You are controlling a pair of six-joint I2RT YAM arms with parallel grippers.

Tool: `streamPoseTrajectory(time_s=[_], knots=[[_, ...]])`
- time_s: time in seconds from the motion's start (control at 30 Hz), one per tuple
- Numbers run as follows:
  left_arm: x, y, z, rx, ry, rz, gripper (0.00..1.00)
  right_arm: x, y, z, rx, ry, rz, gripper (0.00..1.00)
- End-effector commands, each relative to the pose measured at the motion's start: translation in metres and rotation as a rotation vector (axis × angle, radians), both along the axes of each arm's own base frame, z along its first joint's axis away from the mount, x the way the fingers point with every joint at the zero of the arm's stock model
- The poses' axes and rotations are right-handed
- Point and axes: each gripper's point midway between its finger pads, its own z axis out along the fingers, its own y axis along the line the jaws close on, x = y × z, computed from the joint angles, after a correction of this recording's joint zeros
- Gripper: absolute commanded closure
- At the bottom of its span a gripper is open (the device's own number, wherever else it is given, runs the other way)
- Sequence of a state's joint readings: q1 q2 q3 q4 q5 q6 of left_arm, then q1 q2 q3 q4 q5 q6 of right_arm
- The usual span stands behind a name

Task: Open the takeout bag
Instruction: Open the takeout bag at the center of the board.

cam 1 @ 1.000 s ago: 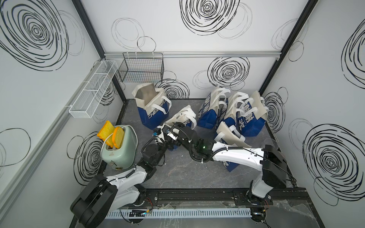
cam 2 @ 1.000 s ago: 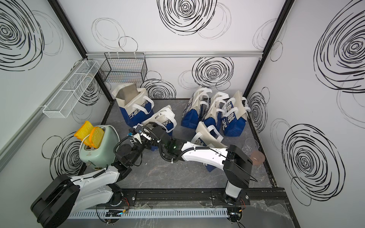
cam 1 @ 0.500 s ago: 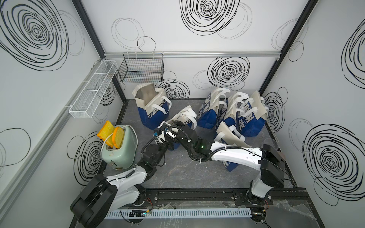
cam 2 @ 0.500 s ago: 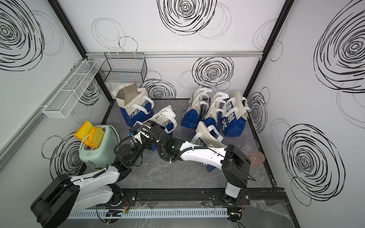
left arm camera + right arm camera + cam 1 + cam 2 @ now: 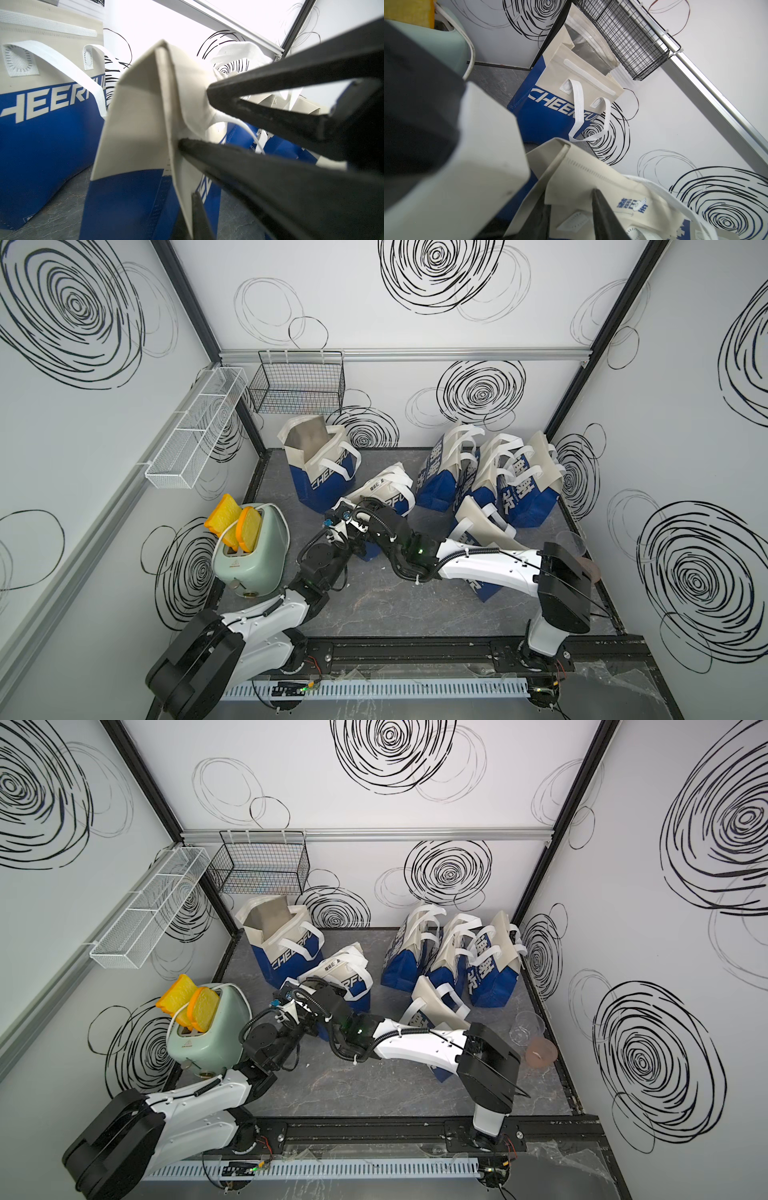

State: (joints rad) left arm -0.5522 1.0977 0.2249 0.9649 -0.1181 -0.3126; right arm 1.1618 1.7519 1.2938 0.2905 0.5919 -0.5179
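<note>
Black left claw (image 5: 194, 117) pinching takeout bag (image 5: 135, 124) | right arm (image 5: 478, 568) outstretched toward it

**Items outside the task: condition and position**

A pale green toaster (image 5: 249, 549) stands at the left edge of the worktop (image 5: 386, 605), toward the front, with two orange bread slices (image 5: 237, 522) upright in its slots. A black wire basket (image 5: 299, 385) hangs on the rear wall rail. A white wire rack (image 5: 193, 429) hangs on the left wall. A clear cup (image 5: 528, 1027) and a pink cup (image 5: 540, 1052) sit just beside each other at the right edge.
</note>
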Motion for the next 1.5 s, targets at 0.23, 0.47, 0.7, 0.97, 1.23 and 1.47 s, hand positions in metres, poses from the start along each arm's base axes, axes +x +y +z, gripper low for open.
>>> streamPoseTrajectory(time_s=[0.23, 0.47, 0.7, 0.97, 1.23, 1.47], knots=[[-0.006, -0.007, 0.013, 0.003, -0.044, -0.025, 1.0, 0.011, 0.005, 0.028, 0.062, -0.069, -0.057, 0.82], [-0.005, -0.003, 0.006, 0.016, 0.006, -0.005, 1.0, 0.01, -0.001, 0.047, 0.095, -0.071, -0.074, 1.0], [-0.004, 0.005, -0.007, 0.003, 0.067, 0.017, 1.0, 0.009, -0.009, 0.074, 0.113, -0.076, -0.083, 1.0], [-0.006, 0.011, -0.028, 0.026, 0.137, 0.037, 1.0, 0.012, -0.02, 0.106, 0.147, -0.093, -0.102, 1.0], [-0.009, 0.031, -0.062, 0.059, 0.255, 0.135, 1.0, 0.015, -0.026, 0.131, 0.155, -0.114, -0.101, 1.0], [-0.011, 0.043, -0.084, 0.08, 0.35, 0.179, 1.0, 0.017, -0.026, 0.152, 0.165, -0.13, -0.092, 1.0]])
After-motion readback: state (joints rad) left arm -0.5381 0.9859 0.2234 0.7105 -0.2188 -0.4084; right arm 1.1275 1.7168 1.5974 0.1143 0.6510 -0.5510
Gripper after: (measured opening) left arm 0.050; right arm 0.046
